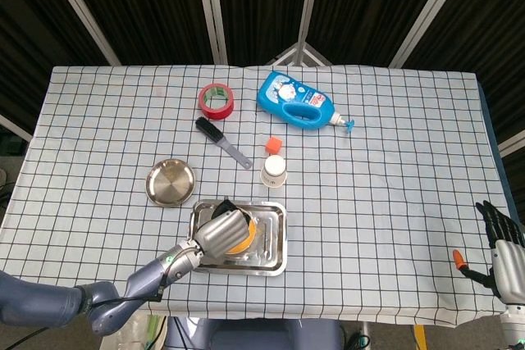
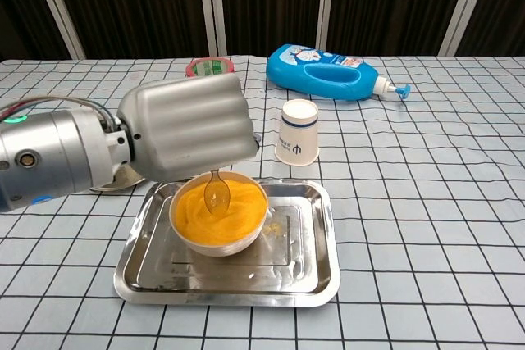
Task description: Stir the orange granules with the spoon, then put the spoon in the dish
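the steel tray [image 2: 316, 272] is set nearest the robot on the checked counter [image 1: 394, 202]. a white bowl [image 2: 219, 239] filled with orange granules [image 2: 238, 211] is seated in the left half of the tray. a few loose granules lie on the tray floor at 3 o'clock of the bowl.

the left hand [image 2: 187, 127] is held above the bowl, knuckles toward the chest camera, with its fingers curled around the spoon handle. the spoon [image 2: 216, 192] hangs from the fist, and its clear bowl-end is shown just over the granule surface; contact with the granules cannot be confirmed. in the head view the same hand [image 1: 222, 231] covers most of the bowl.

the right hand [image 1: 504, 253] is seen only at the lower right edge of the head view, well apart from the tray, off the counter edge. nothing is visible in it; whether its fingers are apart or curled cannot be told.

the round metal dish [image 1: 171, 182] is placed at 11 o'clock of the tray, near it and apart from the spoon. a white paper cup [image 2: 297, 143] stands upside down at 1 o'clock of the tray, with a small orange cube [image 1: 273, 144] just behind it. a black brush [image 1: 221, 142] lies beyond the dish. farthest back, a red tape roll [image 1: 216, 100] and a blue bottle [image 2: 328, 72] lying on its side are located.
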